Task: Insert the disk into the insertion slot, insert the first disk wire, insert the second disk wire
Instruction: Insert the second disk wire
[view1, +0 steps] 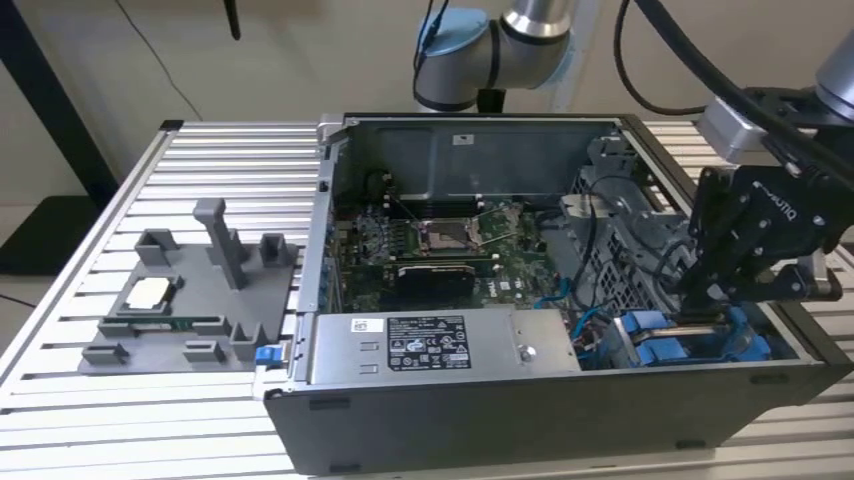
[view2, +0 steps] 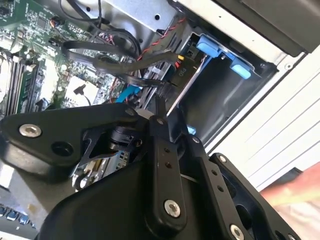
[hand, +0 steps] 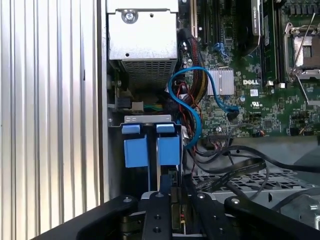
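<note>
The computer case (view1: 534, 300) lies open on the slatted table (view1: 80, 400), and everything here is told from that case. The gripper (view1: 703, 300) hangs low inside the case's corner on the exterior view's right, just above the blue drive bay (view1: 694, 345). In the first wrist view the disk (hand: 159, 172) stands on its thin edge between two blue carrier tabs (hand: 135, 147), not yet fully down in the bay, with the gripper right at its near edge. The fingers look pressed close together around that thin edge, but I cannot tell for sure if they pinch it or only touch it. A blue wire (hand: 192, 100) loops from the bay toward the green board (hand: 280, 100) in the middle of the case, and black wires (hand: 235, 162) lie loose next to the bay. The grey power box (view1: 427, 345) sits along the case's front wall, beside the bay. To do this step well, I think the disk should stay straight up and go down slowly, so it does not jam on the bay walls or squash the loose wires.
</note>
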